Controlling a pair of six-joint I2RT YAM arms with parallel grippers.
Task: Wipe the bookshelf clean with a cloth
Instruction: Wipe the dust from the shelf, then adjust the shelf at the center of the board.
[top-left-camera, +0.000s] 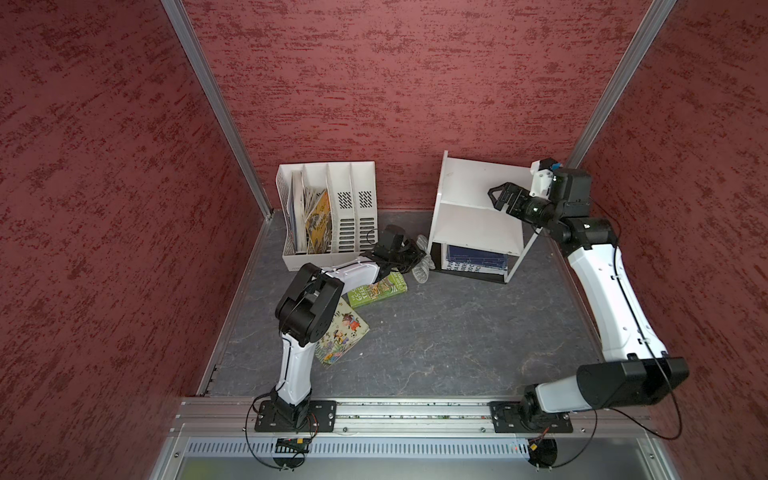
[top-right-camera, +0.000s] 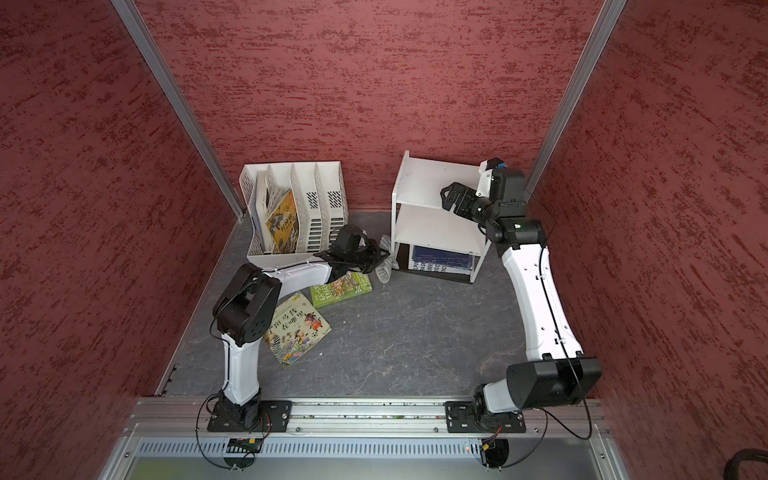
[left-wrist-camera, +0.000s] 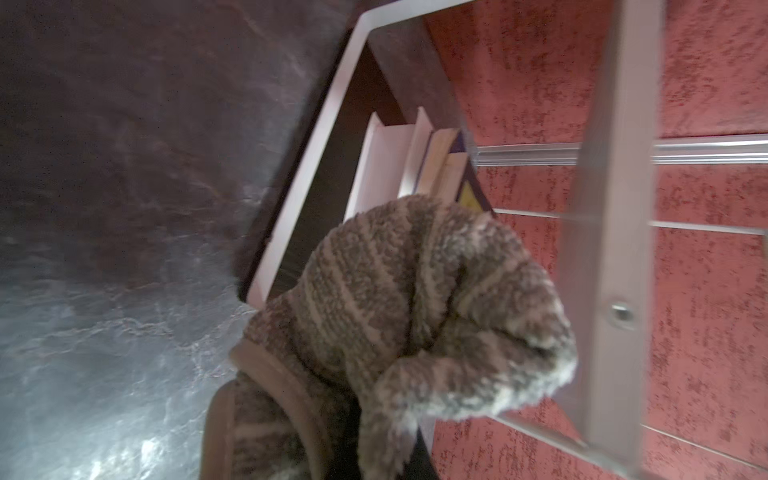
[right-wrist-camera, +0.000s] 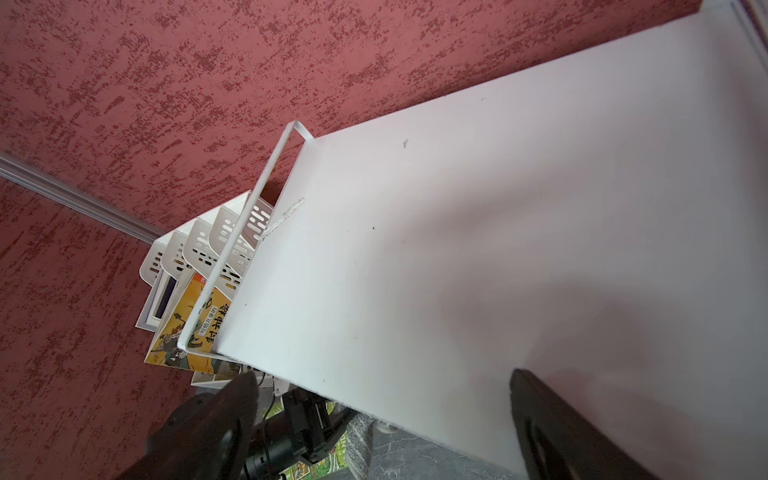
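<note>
Cloth (left-wrist-camera: 407, 324) hangs bunched in your left end effector (top-left-camera: 411, 255), clenched on it, low, just left of the bookshelf (top-left-camera: 473, 178). Your right end effector (top-left-camera: 494, 198), spread wide, grasping nothing, sits at the top board's front edge.

Fluffy striped cloth (left-wrist-camera: 407, 316); smooth matt bookshelf (right-wrist-camera: 478, 249) boards.

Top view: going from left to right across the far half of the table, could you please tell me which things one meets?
file organizer → cloth → bookshelf
</note>
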